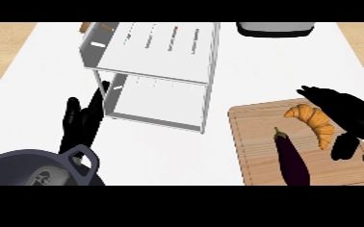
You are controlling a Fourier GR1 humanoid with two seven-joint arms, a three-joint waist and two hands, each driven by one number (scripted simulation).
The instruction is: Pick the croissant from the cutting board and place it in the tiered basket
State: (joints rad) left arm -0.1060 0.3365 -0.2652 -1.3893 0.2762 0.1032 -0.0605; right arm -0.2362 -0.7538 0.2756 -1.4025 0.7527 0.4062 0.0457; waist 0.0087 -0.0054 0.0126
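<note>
We find the golden, crescent-shaped croissant (pixel 313 120) lying on the pale wooden cutting board (pixel 256 139), towards the board's right edge, with a dark purple aubergine (pixel 292 158) just beside it on the left. Our right hand (pixel 347 110) is at the croissant's right side, spread. The fingers (pixel 316 94) arch over its far tip and the thumb (pixel 343 149) is by its near tip. We cannot tell whether either touches the pastry yet.

We judge the croissant light, soft and flaky. It would crush or shed crust if squeezed at the thin tips, so we would take it across the thicker middle, fingers on one flank and thumb on the other, keeping clear of the aubergine.

The white two-tier wire basket (pixel 160 53) stands well apart, towards the far left of the white counter (pixel 270 72). Our left hand (pixel 80 122) rests open, fingers up, beside the basket's near left corner, above a dark grey pot (pixel 35 168) at the counter's near left corner.
</note>
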